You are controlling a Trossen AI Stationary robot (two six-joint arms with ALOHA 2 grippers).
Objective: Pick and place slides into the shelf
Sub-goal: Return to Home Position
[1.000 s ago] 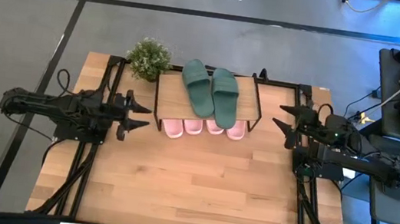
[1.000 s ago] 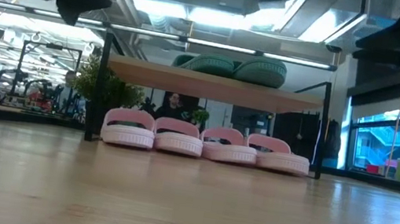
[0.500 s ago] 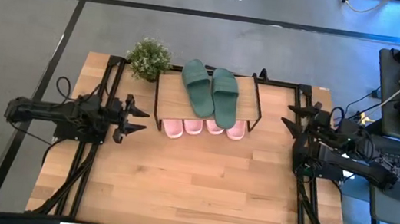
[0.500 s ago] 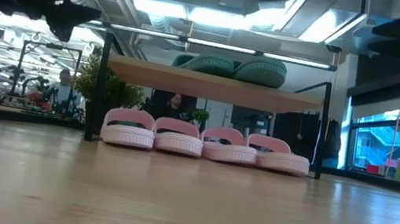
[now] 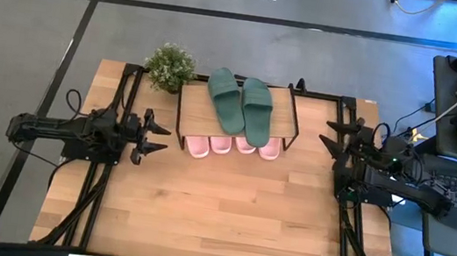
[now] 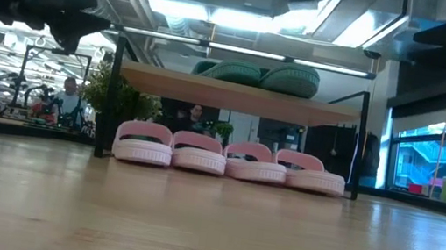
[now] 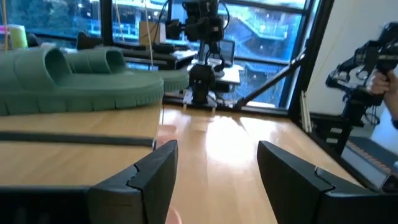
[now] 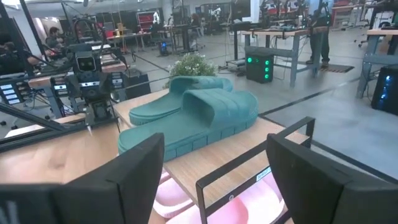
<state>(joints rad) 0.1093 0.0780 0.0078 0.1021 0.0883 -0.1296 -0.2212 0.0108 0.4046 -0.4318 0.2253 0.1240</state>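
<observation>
Moved: left end effector [image 5: 159,137] drew back toward frame left.
High view: it and right end effector [image 5: 325,132], both open and empty, flank the shelf [image 5: 196,106], upper centre; left nearer; green slides [image 5: 232,102] on top, lengthwise up-down.
Low view: only here, four pink slides [image 6: 257,164] rowed under the shelf.

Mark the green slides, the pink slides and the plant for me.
green slides [image 5: 256,103]: high view, strap of one slide.
pink slides [image 6: 255,171]: low view, sole edge of the third one.
plant [image 5: 170,66]: high view, leaves.
</observation>
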